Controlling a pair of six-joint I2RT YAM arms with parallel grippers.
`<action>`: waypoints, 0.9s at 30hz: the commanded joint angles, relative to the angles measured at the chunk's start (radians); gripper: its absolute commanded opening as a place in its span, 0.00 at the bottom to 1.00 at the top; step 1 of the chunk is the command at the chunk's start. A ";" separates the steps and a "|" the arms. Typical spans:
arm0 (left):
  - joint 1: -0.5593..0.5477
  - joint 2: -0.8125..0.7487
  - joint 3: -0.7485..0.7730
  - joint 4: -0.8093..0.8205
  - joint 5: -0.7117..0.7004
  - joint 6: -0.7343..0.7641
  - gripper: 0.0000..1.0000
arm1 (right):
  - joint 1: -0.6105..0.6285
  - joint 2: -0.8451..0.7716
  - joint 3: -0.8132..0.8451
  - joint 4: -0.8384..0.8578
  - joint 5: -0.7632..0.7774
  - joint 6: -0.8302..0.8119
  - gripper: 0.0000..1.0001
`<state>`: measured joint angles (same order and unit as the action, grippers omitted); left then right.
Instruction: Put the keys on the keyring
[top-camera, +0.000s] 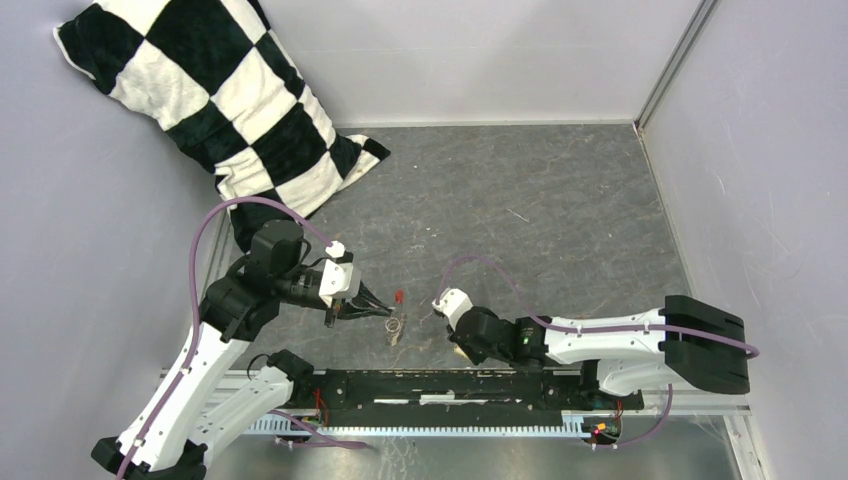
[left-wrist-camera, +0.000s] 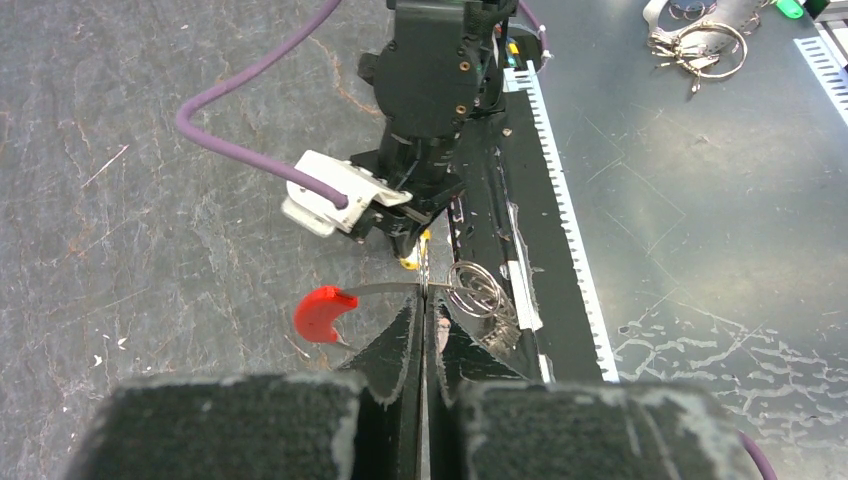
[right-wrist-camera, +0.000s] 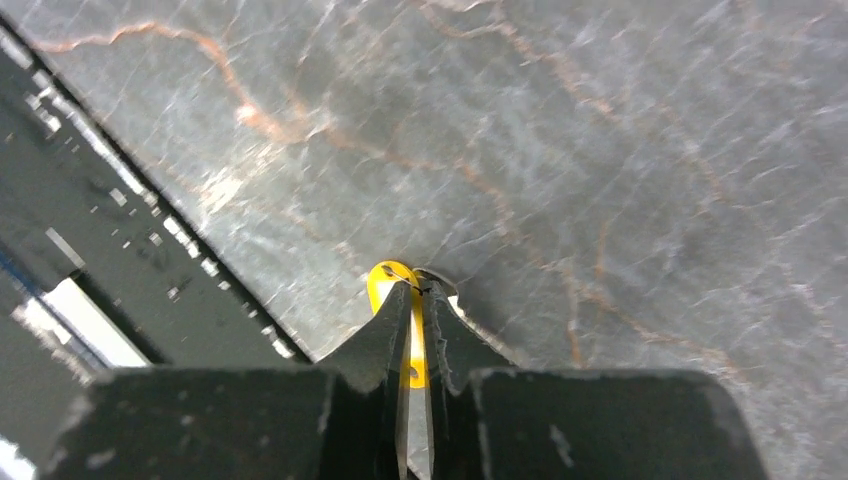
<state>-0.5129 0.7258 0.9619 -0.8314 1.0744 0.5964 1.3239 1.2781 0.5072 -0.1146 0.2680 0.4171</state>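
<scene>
My left gripper (left-wrist-camera: 424, 300) is shut on the keyring (left-wrist-camera: 478, 292), a thin silvery wire with a red sleeve (left-wrist-camera: 322, 312) out to the left and looped rings to the right. In the top view the left gripper (top-camera: 385, 311) holds the keyring (top-camera: 396, 325) well above the table at front centre. To the right of it, my right gripper (left-wrist-camera: 420, 250) points down with the yellow key (left-wrist-camera: 410, 262) at its tips. The right wrist view shows the right gripper (right-wrist-camera: 418, 292) shut on the key (right-wrist-camera: 384, 276); its yellow head pokes out between the pads and its blade is hidden.
A black-and-white checkered pillow (top-camera: 230, 100) leans in the back left corner. A black rail (top-camera: 450, 385) runs along the near edge. A bunch of spare metal rings (left-wrist-camera: 700, 48) lies on the metal sheet beyond the rail. Grey walls close in the table on its sides and back.
</scene>
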 joint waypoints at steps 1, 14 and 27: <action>-0.001 -0.001 0.026 0.010 0.001 0.044 0.02 | -0.098 -0.025 -0.023 0.091 0.016 -0.159 0.08; -0.002 0.005 0.022 0.009 0.000 0.056 0.02 | -0.333 -0.041 -0.003 0.315 -0.365 -0.523 0.02; -0.001 0.077 -0.081 0.314 0.124 -0.235 0.02 | -0.329 -0.407 -0.055 0.439 -0.429 -0.595 0.01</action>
<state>-0.5129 0.7731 0.9092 -0.7483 1.1297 0.5571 0.9928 0.9520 0.4290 0.2794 -0.1352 -0.1268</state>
